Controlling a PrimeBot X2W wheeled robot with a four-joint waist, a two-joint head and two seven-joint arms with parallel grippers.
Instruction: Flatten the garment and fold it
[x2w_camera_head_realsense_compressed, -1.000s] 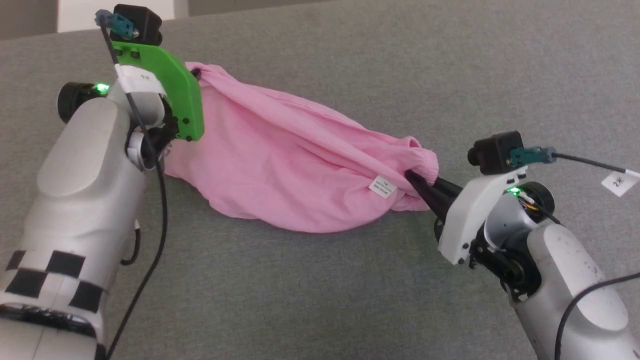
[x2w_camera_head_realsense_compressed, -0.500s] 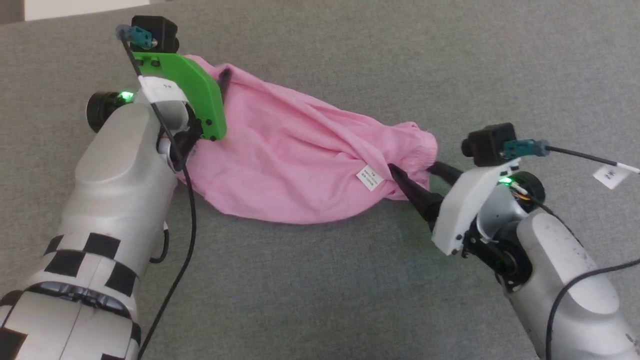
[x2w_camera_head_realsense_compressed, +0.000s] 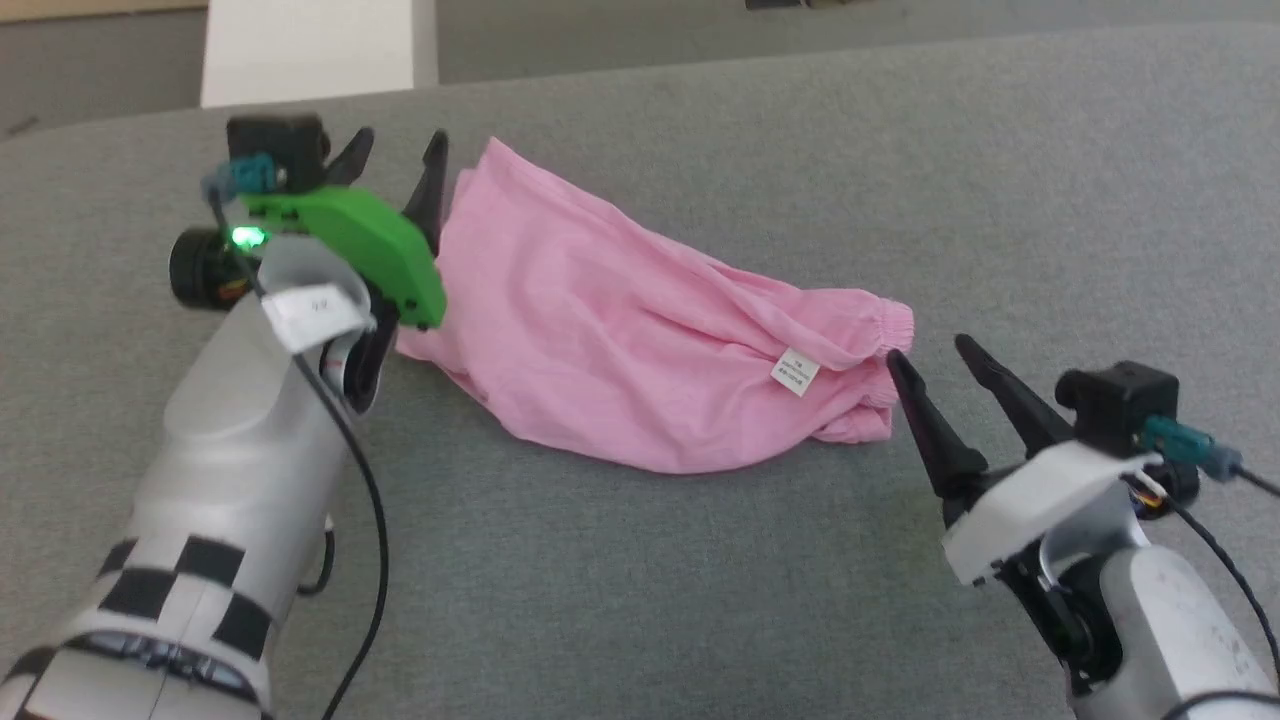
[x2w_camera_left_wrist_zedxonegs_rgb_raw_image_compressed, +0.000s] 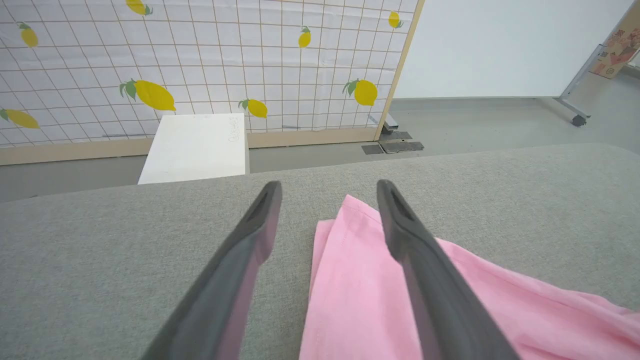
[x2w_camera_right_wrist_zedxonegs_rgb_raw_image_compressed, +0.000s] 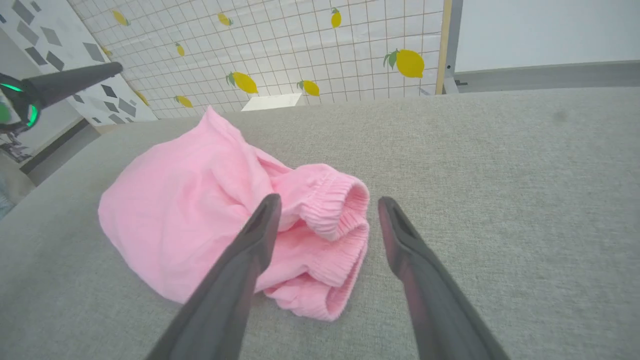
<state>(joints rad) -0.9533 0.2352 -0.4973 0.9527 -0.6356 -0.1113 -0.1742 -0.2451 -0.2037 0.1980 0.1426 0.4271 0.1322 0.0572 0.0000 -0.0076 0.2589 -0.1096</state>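
Now, with left tool and right tool both spread and empty, I'd pinch the garment by its corners, pulling flat.

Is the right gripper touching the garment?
Cannot tell. In the right wrist view one finger of the open right gripper overlaps the garment; neither that nor the head view shows contact or gap.
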